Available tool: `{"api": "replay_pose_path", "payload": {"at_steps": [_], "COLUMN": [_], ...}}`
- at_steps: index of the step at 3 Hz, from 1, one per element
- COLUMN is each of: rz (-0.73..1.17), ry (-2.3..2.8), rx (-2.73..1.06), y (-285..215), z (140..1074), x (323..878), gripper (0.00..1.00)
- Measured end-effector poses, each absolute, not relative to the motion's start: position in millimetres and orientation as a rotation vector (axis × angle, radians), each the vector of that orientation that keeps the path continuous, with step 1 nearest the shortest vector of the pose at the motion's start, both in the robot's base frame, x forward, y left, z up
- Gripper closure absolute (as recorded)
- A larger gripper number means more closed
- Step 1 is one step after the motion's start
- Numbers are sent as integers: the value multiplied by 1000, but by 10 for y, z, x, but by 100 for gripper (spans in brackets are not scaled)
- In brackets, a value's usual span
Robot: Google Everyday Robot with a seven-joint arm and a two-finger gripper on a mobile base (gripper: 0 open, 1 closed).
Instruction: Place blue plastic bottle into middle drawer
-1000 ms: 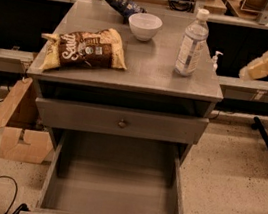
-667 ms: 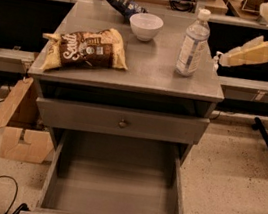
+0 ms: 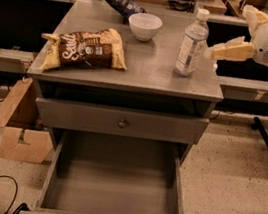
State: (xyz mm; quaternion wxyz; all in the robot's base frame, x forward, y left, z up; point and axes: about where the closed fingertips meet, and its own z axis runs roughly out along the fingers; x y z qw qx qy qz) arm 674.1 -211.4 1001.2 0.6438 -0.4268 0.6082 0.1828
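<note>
Nearest, pulled right out: the middle drawer (image 3: 179,189), a deep grey metal box with tall straight walls and a flat bare floor, open from above. Just behind and above, a shallower closed drawer front (image 3: 161,127) in the same dull grey, with a small round knob. On top, a smooth grey metal surface (image 3: 149,73), square-edged. Toward its left edge, a crinkly brown and yellow chip bag (image 3: 84,50), lying flat. Toward the right edge, the bottle (image 3: 192,42): clear plastic, pale label, white cap, standing upright, long axis vertical, cap up. Bare metal in front of it. Just right of it, at label height, the cream tapered tool (image 3: 211,52), tip toward the bottle, gripping nothing. Fully open; touching the bottle or not, cannot tell. Farther back, a round white bowl (image 3: 145,25).
</note>
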Motion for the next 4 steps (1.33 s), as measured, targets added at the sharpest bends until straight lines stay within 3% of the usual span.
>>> {"api": "replay_pose_path", "payload": {"at_steps": [1,4], "rz": [415,590], "ry": [1386,1433], "rx": [-973,-794], "y": [-2114,-1699], "z": [10015,9522], "x": [6739,7718], "gripper": [0,0]}}
